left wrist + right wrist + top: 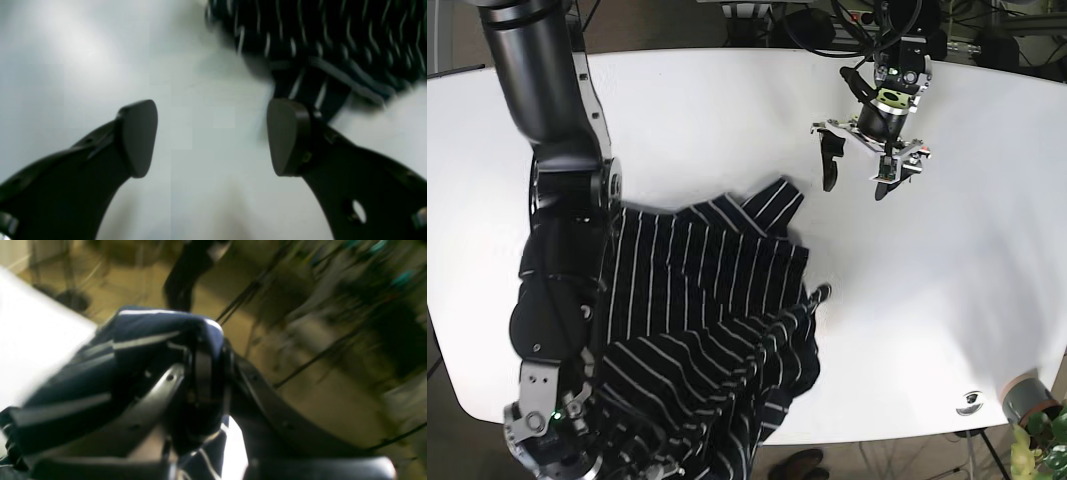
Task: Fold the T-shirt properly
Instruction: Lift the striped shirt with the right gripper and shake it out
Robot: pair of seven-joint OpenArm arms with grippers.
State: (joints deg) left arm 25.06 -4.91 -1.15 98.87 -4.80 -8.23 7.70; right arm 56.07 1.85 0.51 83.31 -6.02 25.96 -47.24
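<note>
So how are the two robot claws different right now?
The left gripper is open and empty, above bare white table; the right gripper is shut on the striped T-shirt. In the base view the left gripper is apart from the shirt, while the right one has its fingers out of the picture. Both have dark fingers.
</note>
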